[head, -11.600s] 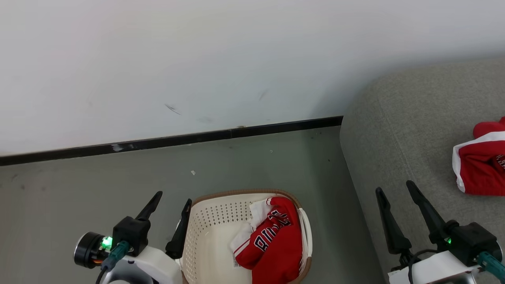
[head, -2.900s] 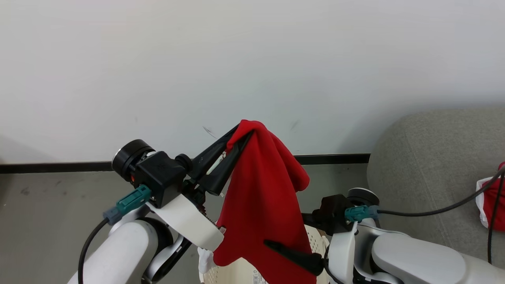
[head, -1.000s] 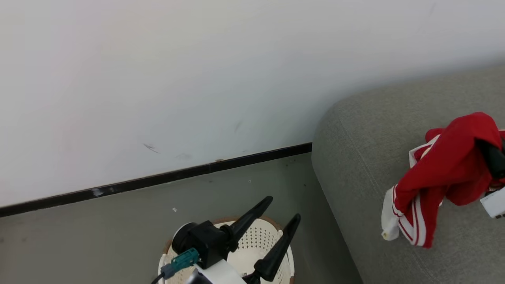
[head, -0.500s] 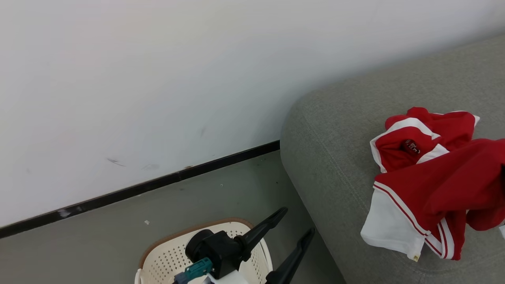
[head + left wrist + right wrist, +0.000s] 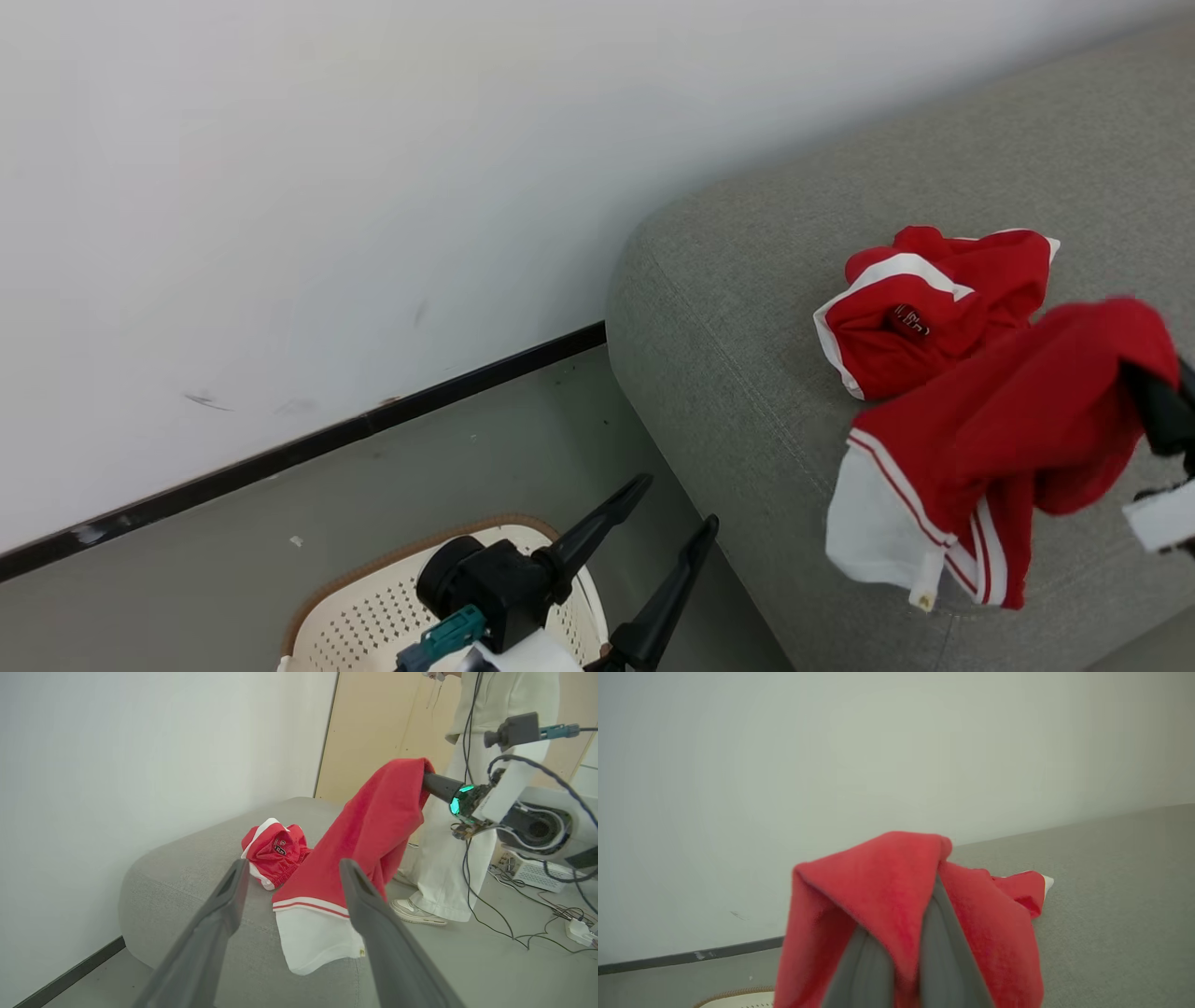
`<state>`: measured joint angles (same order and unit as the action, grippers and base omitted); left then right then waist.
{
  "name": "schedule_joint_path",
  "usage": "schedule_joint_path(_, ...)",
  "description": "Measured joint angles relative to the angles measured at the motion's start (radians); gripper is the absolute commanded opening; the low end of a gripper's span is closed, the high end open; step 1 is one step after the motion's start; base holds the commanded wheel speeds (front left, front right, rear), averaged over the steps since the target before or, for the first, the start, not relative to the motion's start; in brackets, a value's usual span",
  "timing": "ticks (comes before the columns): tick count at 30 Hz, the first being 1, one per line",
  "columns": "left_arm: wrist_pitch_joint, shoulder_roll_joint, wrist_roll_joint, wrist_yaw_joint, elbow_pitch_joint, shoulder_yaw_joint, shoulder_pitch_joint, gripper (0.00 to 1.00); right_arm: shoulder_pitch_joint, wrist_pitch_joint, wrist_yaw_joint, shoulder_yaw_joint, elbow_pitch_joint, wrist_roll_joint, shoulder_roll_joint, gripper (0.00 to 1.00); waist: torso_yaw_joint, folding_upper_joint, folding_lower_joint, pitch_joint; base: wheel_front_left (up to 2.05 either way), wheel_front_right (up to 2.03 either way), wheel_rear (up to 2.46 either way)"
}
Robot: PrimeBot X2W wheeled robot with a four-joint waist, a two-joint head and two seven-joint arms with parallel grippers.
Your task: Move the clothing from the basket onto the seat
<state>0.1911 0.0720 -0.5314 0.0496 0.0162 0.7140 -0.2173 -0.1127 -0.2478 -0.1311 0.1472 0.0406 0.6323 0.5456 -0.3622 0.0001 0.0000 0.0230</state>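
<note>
The grey seat [image 5: 747, 373] carries one crumpled red garment [image 5: 924, 308] with white trim. A second red garment [image 5: 990, 439] hangs from my right gripper [image 5: 1153, 406], which is shut on its top fold above the seat. Its white hem droops low by the seat's front edge; I cannot tell if it touches. The left wrist view shows the held garment [image 5: 373, 835], the right gripper [image 5: 434, 784] and the lying garment [image 5: 273, 851]. Red cloth [image 5: 896, 896] drapes over my shut right fingers. My left gripper [image 5: 677, 502] stands open with nothing in it above the basket [image 5: 373, 616].
A white wall with a dark skirting strip [image 5: 308, 443] runs behind the basket and the seat. A person in pale clothes [image 5: 467, 812] stands beyond the seat, one shoe [image 5: 416, 910] near it. Cables [image 5: 537, 924] trail across the floor there.
The head view has swung further towards the seat. My right gripper has carried the held garment higher and beside the lying one. The left gripper has stayed open over the basket.
</note>
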Motion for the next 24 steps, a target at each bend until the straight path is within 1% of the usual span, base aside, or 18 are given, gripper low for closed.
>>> schedule_joint_path(2, 0.005, 0.001, 0.011, -0.009, -0.003, -0.007, 0.000, 1.00, -0.064, 0.001, 0.000, -0.005, -0.001, -0.005, 0.007, 0.00, -0.005, 0.0000, 0.0000, -0.008, 0.00, 0.00, 0.00)
schedule_joint_path(3, 0.005, 0.001, 0.017, -0.014, -0.008, -0.013, 0.000, 1.00, -0.129, 0.002, 0.000, -0.028, 0.000, -0.006, 0.018, 0.00, -0.008, 0.0000, 0.0000, -0.018, 0.00, 0.00, 0.00)
schedule_joint_path(7, 0.010, 0.008, 0.031, -0.031, -0.020, -0.026, 0.000, 1.00, -0.250, 0.021, 0.000, -0.084, 0.013, -0.009, 0.037, 0.00, -0.006, 0.0000, 0.0000, -0.037, 0.00, 0.00, 0.00)
schedule_joint_path(13, 0.013, 0.027, 0.044, -0.047, -0.047, -0.040, -0.001, 1.00, -0.418, 0.055, 0.000, -0.174, 0.076, -0.019, 0.070, 0.00, 0.008, 0.0000, 0.0000, -0.066, 0.00, 0.00, 0.00)
schedule_joint_path(16, 0.013, 0.031, 0.050, -0.049, -0.062, -0.043, -0.002, 1.00, -0.485, 0.077, 0.000, -0.214, 0.121, -0.034, 0.096, 0.00, 0.017, 0.0000, 0.0000, -0.081, 0.00, 0.00, 0.00)
schedule_joint_path(17, 0.013, 0.033, 0.054, -0.055, -0.070, -0.043, -0.007, 1.00, -0.516, 0.094, 0.000, -0.235, 0.160, -0.053, 0.114, 0.00, 0.023, 0.0000, 0.0000, -0.092, 0.00, 0.00, 0.00)
schedule_joint_path(21, 0.012, 0.035, 0.076, -0.057, -0.092, -0.044, -0.029, 1.00, -0.553, 0.126, 0.000, -0.238, 0.239, -0.083, 0.132, 0.00, 0.037, 0.0000, 0.0001, -0.116, 0.00, 0.00, 0.00)
schedule_joint_path(24, 0.006, 0.035, 0.086, -0.063, -0.107, -0.044, -0.047, 1.00, -0.553, 0.151, 0.000, -0.212, 0.304, -0.123, 0.132, 0.00, 0.049, 0.0000, 0.0000, -0.135, 0.00, 0.00, 0.00)
